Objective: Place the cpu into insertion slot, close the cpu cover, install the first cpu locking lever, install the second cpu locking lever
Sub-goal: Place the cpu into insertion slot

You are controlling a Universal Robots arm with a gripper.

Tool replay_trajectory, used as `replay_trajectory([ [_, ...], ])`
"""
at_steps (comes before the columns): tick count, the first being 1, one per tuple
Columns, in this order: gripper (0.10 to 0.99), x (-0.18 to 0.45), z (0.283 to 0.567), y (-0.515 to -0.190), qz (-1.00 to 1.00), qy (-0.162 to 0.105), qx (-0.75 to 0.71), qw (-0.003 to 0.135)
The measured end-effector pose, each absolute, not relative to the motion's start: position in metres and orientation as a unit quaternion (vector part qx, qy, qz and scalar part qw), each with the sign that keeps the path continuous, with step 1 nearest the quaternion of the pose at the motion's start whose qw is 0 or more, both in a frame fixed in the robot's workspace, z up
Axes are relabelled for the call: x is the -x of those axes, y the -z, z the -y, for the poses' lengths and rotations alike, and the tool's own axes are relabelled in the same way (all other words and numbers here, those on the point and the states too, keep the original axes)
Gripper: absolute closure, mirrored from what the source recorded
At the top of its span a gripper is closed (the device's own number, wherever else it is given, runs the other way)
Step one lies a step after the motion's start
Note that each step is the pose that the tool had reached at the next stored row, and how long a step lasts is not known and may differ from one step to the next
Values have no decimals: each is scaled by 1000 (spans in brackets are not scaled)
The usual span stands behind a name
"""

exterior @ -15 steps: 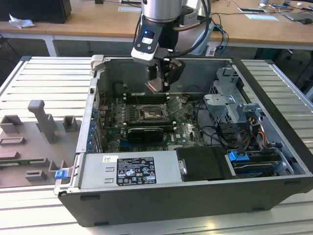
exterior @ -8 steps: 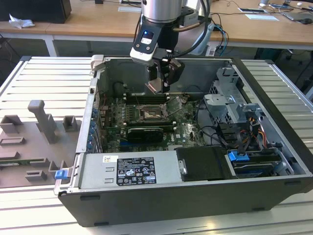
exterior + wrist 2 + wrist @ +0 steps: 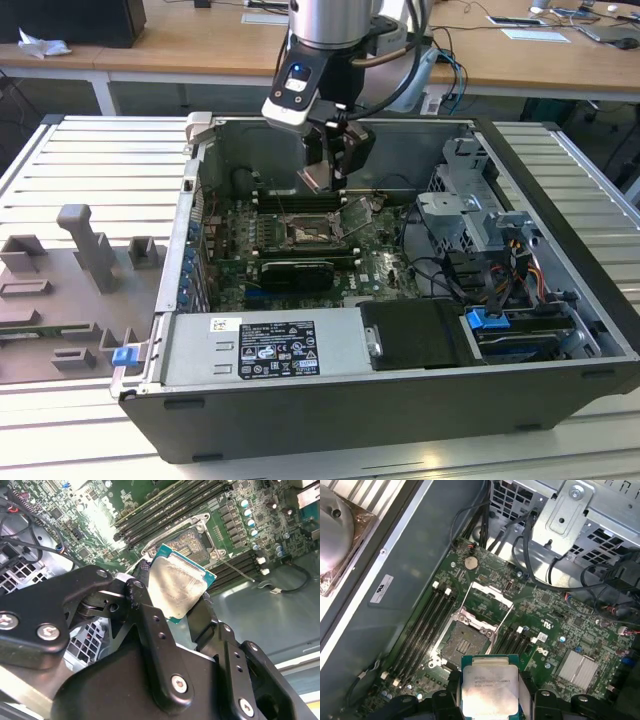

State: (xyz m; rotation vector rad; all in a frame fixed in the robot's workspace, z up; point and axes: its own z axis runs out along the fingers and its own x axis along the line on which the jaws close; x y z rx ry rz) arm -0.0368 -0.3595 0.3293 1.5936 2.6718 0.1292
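My gripper [image 3: 325, 178] hangs inside the open computer case, shut on the cpu [image 3: 318, 178], a thin square chip with a pale metal face. In both wrist views the cpu [image 3: 177, 587] [image 3: 490, 685] is pinched at two opposite edges between black fingers [image 3: 150, 625]. The insertion slot [image 3: 305, 232] [image 3: 465, 642] [image 3: 192, 542] lies open on the green board below the chip, its dark centre bare. The cpu cover [image 3: 358, 212] [image 3: 487, 597], a silver frame, stands swung back beside the slot. The chip hovers apart from the slot.
Long black memory slots [image 3: 422, 625] flank the socket. A black graphics card [image 3: 295, 270] and the power supply [image 3: 265, 345] lie nearer the case front. A drive cage [image 3: 470, 215] and cables [image 3: 450, 270] fill the exterior view's right. Grey fixtures [image 3: 80, 270] sit outside.
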Motion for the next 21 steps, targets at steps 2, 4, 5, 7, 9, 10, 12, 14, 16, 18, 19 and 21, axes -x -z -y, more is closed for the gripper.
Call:
replay_trajectory([
  [2, 545, 37, 360, -329, -855, -41, -516, 14],
  [4, 545, 37, 360, -329, -854, -41, -519, 14],
  [5, 545, 37, 360, -328, -852, -41, -521, 14],
  [7, 545, 37, 360, -328, -850, -41, -526, 15],
  [9, 545, 37, 360, -327, -846, -41, -532, 15],
  [10, 545, 37, 360, -326, -844, -41, -534, 15],
  [12, 545, 37, 360, -326, -842, -41, -538, 15],
  [14, 545, 37, 360, -325, -839, -41, -543, 15],
  [16, 545, 37, 360, -325, -835, -41, -548, 16],
  [18, 545, 37, 360, -324, -831, -41, -554, 16],
  [19, 545, 37, 360, -324, -829, -41, -557, 16],
  [21, 545, 37, 359, -324, -824, -40, -565, 17],
])
